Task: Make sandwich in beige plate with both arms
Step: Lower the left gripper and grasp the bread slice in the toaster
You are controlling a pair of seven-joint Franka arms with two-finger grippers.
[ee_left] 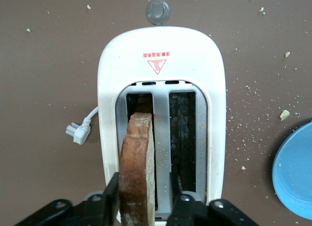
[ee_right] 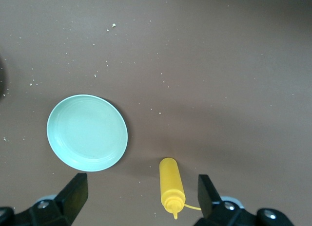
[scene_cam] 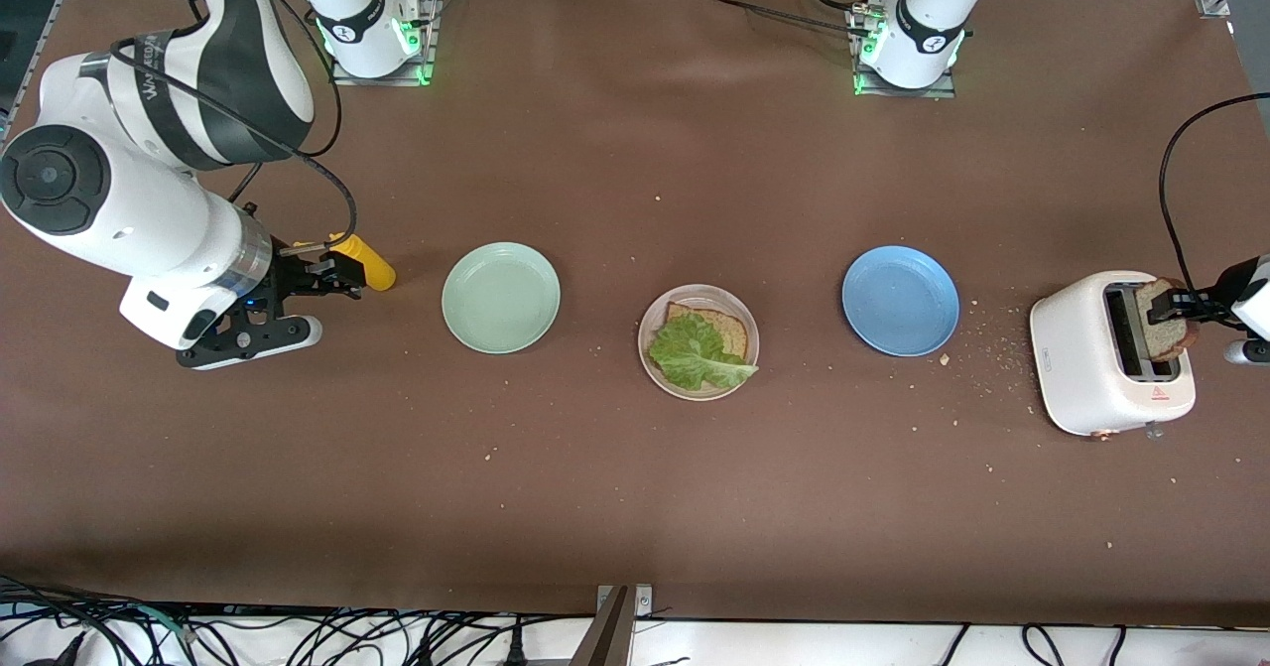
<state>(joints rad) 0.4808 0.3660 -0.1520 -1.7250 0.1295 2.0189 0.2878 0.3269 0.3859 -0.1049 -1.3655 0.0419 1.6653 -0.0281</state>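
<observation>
The beige plate [scene_cam: 652, 321] lies mid-table with one brown bread slice [scene_cam: 726, 328] and a green lettuce leaf [scene_cam: 695, 353] on top of it. A second bread slice [scene_cam: 1163, 327] stands part-way out of the white toaster [scene_cam: 1091, 368]. My left gripper [scene_cam: 1186, 307] straddles this slice [ee_left: 138, 158]. In the left wrist view [ee_left: 145, 187] one finger touches the crust and the other stands a small gap off. My right gripper [scene_cam: 327, 279] hangs open and empty over a yellow squeeze bottle [scene_cam: 365, 261], which also shows in the right wrist view [ee_right: 171, 184].
A mint-green plate [scene_cam: 501, 297] lies between the bottle and the beige plate. A blue plate [scene_cam: 900, 300] lies between the beige plate and the toaster. Crumbs are scattered around the toaster, and its loose plug [ee_left: 78, 132] lies beside it.
</observation>
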